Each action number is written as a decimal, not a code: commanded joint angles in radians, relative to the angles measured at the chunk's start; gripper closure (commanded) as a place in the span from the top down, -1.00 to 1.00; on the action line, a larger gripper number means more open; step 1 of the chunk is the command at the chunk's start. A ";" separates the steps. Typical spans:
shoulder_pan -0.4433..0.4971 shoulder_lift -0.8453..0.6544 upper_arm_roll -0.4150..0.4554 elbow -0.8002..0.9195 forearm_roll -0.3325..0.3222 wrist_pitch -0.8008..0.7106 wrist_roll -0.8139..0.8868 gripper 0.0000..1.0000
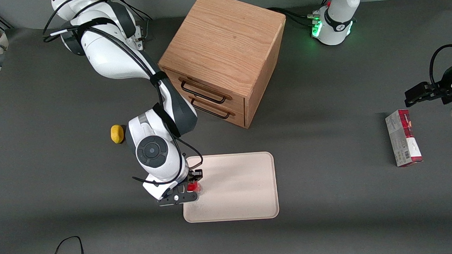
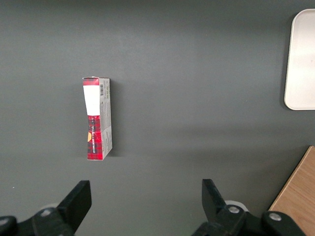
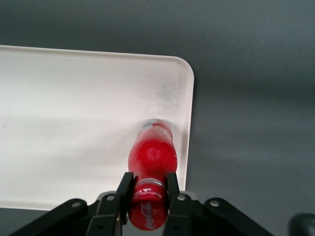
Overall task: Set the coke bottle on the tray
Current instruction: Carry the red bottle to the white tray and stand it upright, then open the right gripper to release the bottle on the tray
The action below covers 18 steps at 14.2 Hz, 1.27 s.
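Gripping the coke bottle [image 3: 152,157] by its neck, the gripper [image 1: 190,183] held it upright over the tray [image 1: 244,188], lower-centre; releasing gently would avoid toppling.

From high up at the front we look steeply down on the whole bench [image 1: 331,222], with the tool [image 1: 192,187] small over the tray [image 1: 237,188]. From the working arm's wrist we look down past the tool [image 3: 148,189] from very near, onto the coke bottle [image 3: 152,157] and tray [image 3: 74,113] directly beneath it. From the parked wrist we look straight down on the carton [image 2: 97,118], well apart from the tool, and catch a tray [image 2: 301,64] edge, which all three views share.
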 commanded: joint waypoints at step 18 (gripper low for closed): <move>-0.011 0.032 -0.002 0.016 -0.013 0.066 -0.018 -0.48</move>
